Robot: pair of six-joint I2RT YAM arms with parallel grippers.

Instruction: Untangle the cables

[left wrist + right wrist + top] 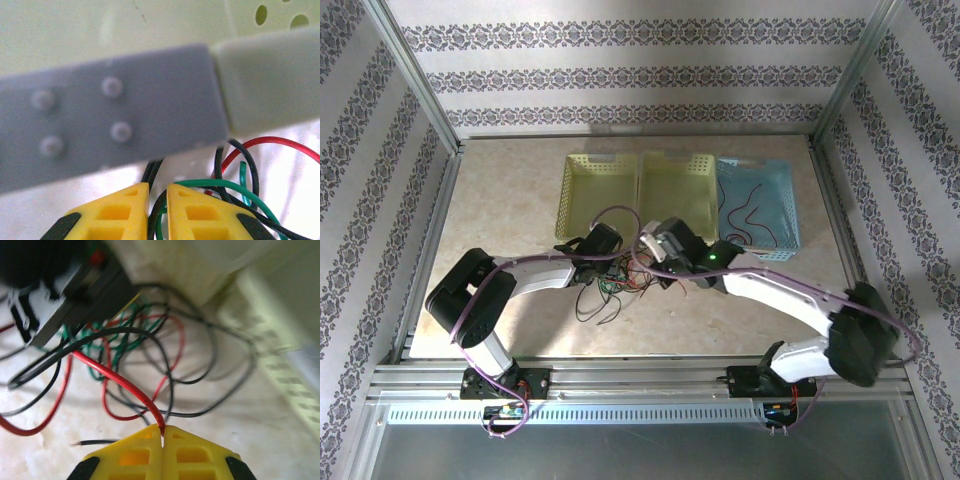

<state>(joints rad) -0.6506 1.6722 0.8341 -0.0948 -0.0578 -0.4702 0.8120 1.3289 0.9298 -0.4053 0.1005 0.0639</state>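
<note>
**Q.** Overhead view: where do the cables lie relative to your two grippers?

**A.** The tangle (615, 282) of red, green and black cables sits at frame centre, between both wrists. It lies just below the near walls of the two yellow-green baskets (638, 185). Neither arm is nearer; both meet at it.

**Q.** Right wrist view: how do the fingers stand?

**A.** Your right gripper (163, 430) has its yellow fingers (130, 455) pressed together on the red cable (115, 377). From the pinch, that cable's long axis runs up and to the left of frame, into the knot.

**Q.** Left wrist view?

**A.** Your left gripper (158, 192) shows only a narrow gap. A black cable (151, 172) rises straight up out of it, and a green cable (210, 184) arcs off to the right. The view is close and blurred, but the fingers are merely straddling the black cable rather than clamped on it.

**Q.** What does the coming pull turn on?

**A.** The red strand leads from your right fingers toward the left gripper's side, so you would separate the hands along that axis. The basket walls are close above the tangle. The blue basket (795, 215), holding loose wires, stands at upper right. Open room is the bare table (510, 200) to the left of the tangle and below it.
</note>
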